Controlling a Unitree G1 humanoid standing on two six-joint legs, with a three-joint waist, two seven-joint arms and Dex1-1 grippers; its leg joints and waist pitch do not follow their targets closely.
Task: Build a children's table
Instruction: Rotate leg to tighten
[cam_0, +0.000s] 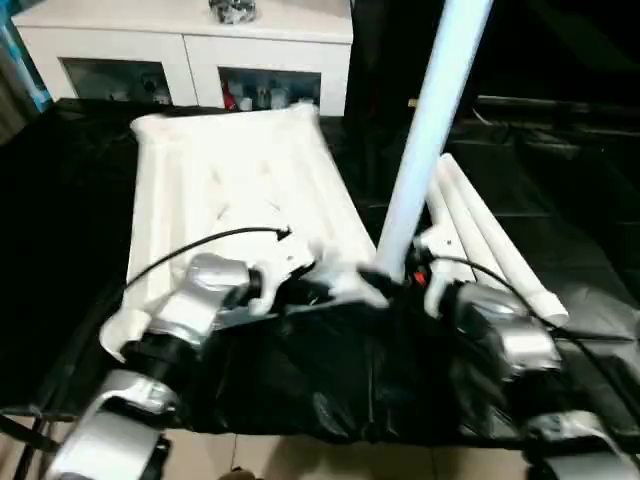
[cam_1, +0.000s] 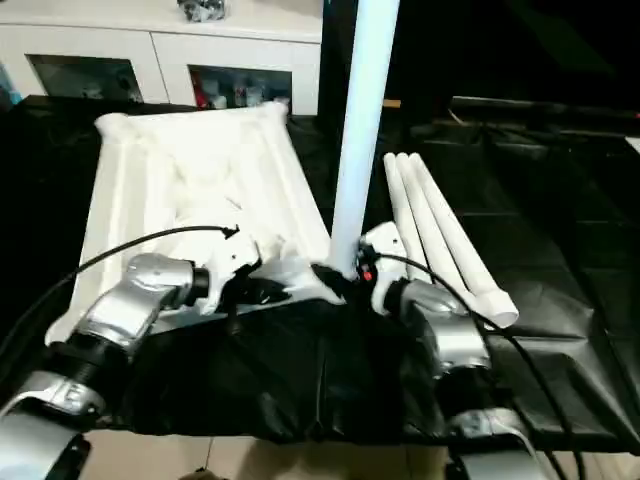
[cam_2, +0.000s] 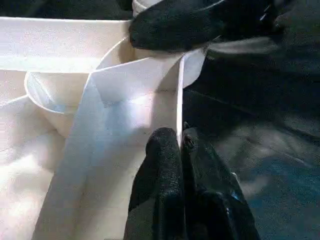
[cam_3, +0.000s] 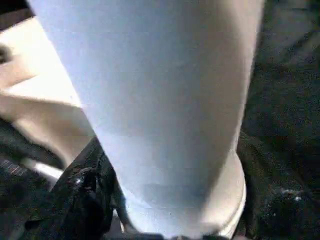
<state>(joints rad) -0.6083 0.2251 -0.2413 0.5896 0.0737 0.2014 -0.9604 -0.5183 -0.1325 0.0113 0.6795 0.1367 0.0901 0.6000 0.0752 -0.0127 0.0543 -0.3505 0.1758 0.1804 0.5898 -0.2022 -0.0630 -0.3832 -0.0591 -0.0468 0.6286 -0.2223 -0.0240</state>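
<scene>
1. Children's table, in pieces: its white plastic rectangular tabletop lies upside down on a black crinkly sheet, with the ribbed underside facing up.

2. One long white tubular leg stands upright at the tabletop's near right corner. Its bottom end sits at the round corner socket. I think it is being pushed in, but I cannot tell if it is all the way down.

3. Three more long white tube legs lie side by side on the sheet, just to the right of the tabletop. They are not in any socket yet, so most of the job is left: three legs to fit, then the table to turn over.

4. The left gripper is at the tabletop's near edge, close to that same corner. Its two black fingers are squeezed together on the thin white rim, so it looks like it is holding the tabletop steady.

5. The right gripper is at the foot of the standing leg, right beside the tabletop's corner. One black finger lies against the tube, and the jaws look wrapped around the leg, gripping it.

6. The tabletop looks hard, smooth and a bit shiny, with rounded corners and raised ribs. The legs are smooth, round and hollow-looking, with a wider collar at one end.

7. Behind the tabletop stands a white cabinet with glass doors.
</scene>
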